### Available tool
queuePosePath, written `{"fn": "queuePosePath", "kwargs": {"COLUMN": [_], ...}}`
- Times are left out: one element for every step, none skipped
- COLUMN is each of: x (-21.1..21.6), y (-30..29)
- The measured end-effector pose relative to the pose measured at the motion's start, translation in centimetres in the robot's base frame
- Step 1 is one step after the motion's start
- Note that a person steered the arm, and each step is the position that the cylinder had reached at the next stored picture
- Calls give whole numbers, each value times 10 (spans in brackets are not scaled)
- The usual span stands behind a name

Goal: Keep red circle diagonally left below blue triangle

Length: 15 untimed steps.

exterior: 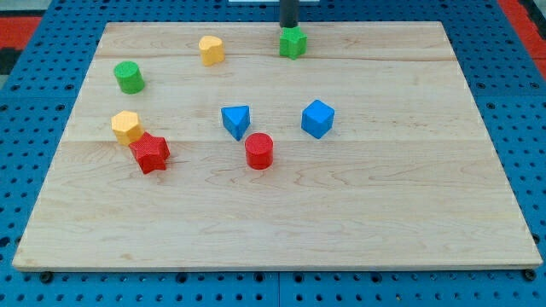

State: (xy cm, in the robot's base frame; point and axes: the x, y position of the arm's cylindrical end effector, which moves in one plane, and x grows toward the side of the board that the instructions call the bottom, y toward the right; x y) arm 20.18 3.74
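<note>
The red circle (pixel 258 151) lies near the board's middle, just below and slightly to the right of the blue triangle (pixel 236 121), almost touching it. My tip (pixel 289 28) is at the view's top, right behind the green star-shaped block (pixel 293 43), far from the red circle and the blue triangle.
A blue cube (pixel 317 118) sits right of the triangle. A red star (pixel 150 153) and a yellow block (pixel 127 127) touch at the left. A green cylinder (pixel 130 78) and a yellow block (pixel 212 49) lie at the upper left. The wooden board (pixel 341 222) rests on blue pegboard.
</note>
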Motion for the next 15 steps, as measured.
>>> {"fn": "queuePosePath", "kwargs": {"x": [12, 63, 102, 127, 136, 139, 131, 99, 85, 85, 85, 98, 111, 107, 134], "y": [41, 37, 1, -81, -84, -87, -85, -84, -84, -84, -84, -85, -63, -22, 31]}}
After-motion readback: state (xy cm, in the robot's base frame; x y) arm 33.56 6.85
